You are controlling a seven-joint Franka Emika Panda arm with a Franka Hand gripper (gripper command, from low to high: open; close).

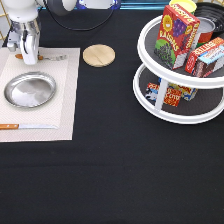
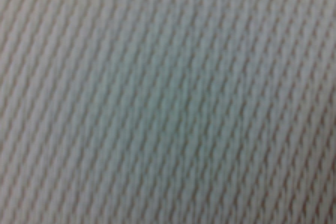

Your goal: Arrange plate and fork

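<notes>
The shiny silver plate (image 1: 30, 90) lies flat on a pale placemat (image 1: 65, 100) at the exterior view's left. The fork (image 1: 52, 57), with a brown handle and silver tines, lies on the mat just above the plate, tines pointing to the exterior view's right. My gripper (image 1: 31, 60) is lowered onto the fork's handle end and hides most of the handle. The wrist view shows only the mat's weave (image 2: 168, 112) from very close.
A wooden-handled knife (image 1: 27, 126) lies on the mat below the plate. A round wooden coaster (image 1: 98, 55) sits on the black table to the right of the mat. A white two-tier turntable (image 1: 150, 95) with boxes and cans stands at the right.
</notes>
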